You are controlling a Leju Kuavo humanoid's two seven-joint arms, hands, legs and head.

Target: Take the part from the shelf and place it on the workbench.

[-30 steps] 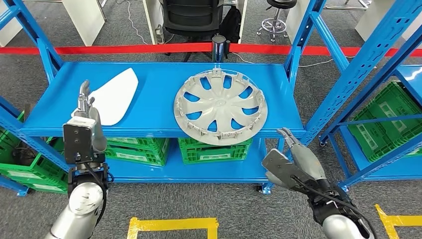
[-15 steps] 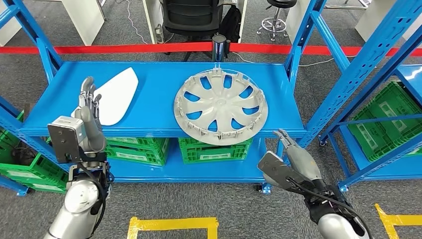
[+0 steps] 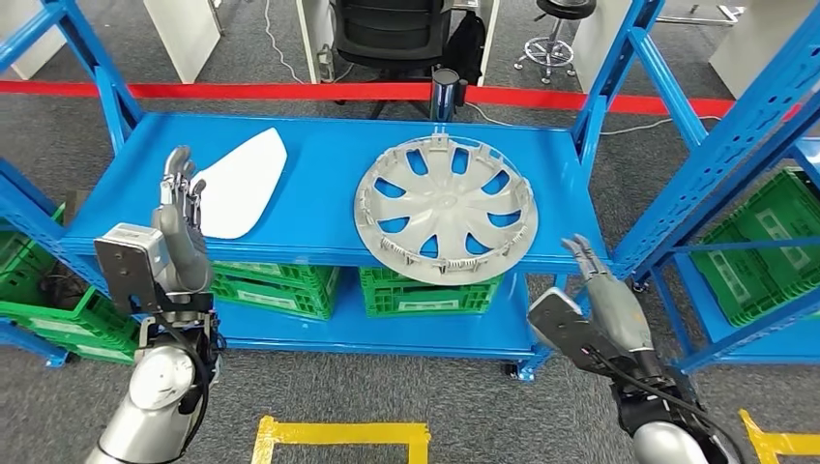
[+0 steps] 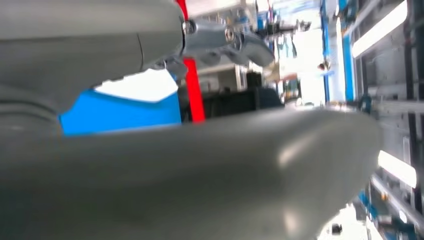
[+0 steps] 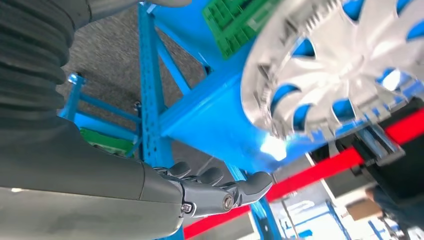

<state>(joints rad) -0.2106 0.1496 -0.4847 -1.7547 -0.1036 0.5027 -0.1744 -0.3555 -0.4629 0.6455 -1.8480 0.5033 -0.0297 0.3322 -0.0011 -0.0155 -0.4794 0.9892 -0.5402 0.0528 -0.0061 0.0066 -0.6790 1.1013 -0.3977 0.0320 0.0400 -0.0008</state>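
Hubcap on the shelf, both hands empty

Hubcap (image 3: 444, 210) lies flat toward the right end of the blue shelf (image 3: 319, 155), its rim overhanging the front edge. A white panel (image 3: 237, 184) lies near the left end. The left hand (image 3: 177, 208) is raised at the front left edge, fingers extended, holding nothing. The right hand (image 3: 601, 285) is raised in front of the front right corner, fingers extended and empty.
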